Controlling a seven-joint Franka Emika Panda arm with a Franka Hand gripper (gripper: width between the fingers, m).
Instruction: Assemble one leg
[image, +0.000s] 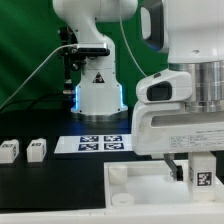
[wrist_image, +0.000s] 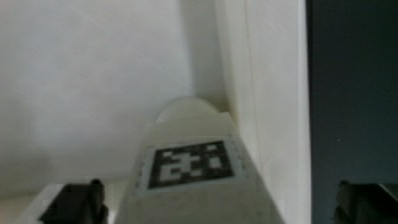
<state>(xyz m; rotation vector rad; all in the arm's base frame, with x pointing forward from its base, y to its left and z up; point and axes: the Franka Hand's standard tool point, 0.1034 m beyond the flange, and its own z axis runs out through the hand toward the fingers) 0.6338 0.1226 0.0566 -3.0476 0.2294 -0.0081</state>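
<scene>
Lighting even and bright, both feeds low-res and soft.
We see the exterior view well lit, blue glow at the arm base (image: 98, 97), dark worktop (image: 45, 190) swallowing shadow detail, white casings near clipping. Wrist view is blurry throughout; the leg (wrist_image: 192, 150) tag is smeared, with a soft shadow beside it.
</scene>
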